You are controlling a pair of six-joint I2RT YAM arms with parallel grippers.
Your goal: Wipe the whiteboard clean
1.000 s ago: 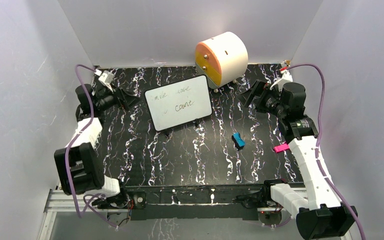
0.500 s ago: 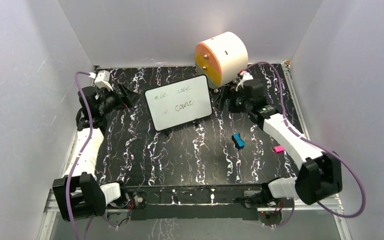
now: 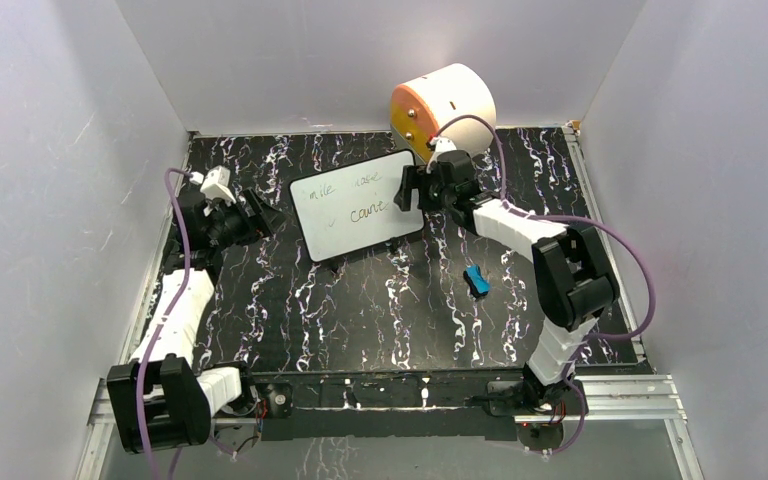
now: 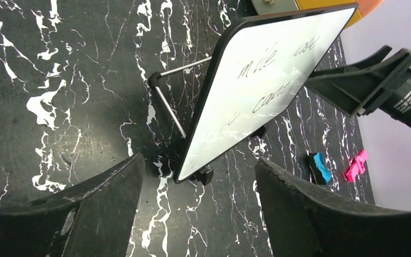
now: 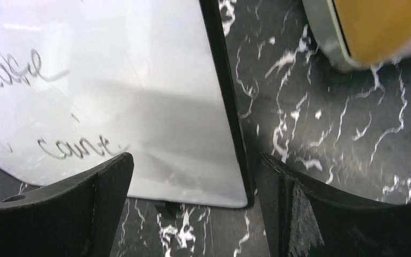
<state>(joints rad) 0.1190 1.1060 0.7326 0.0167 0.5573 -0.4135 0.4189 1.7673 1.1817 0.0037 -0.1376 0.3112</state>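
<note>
The whiteboard (image 3: 357, 205) stands tilted on its small feet at the back middle of the black marbled table, with dark handwriting on it. It also shows in the left wrist view (image 4: 257, 91) and the right wrist view (image 5: 112, 96). My left gripper (image 3: 260, 212) is open and empty just left of the board's left edge, and the board's lower corner shows between its jaws (image 4: 198, 160). My right gripper (image 3: 407, 190) is open and empty at the board's right edge, with the board's lower right corner between its jaws (image 5: 195, 160). A blue eraser (image 3: 476, 281) lies on the table right of the board.
A round cream-and-orange drawer unit (image 3: 443, 112) stands behind the board's right side, close to my right gripper. A pink clip (image 4: 356, 166) lies beside the blue eraser (image 4: 319, 167). Grey walls enclose the table on three sides.
My right arm has swung left from the back right corner to the whiteboard's right edge. My left gripper has moved a little toward the table's front edge.
</note>
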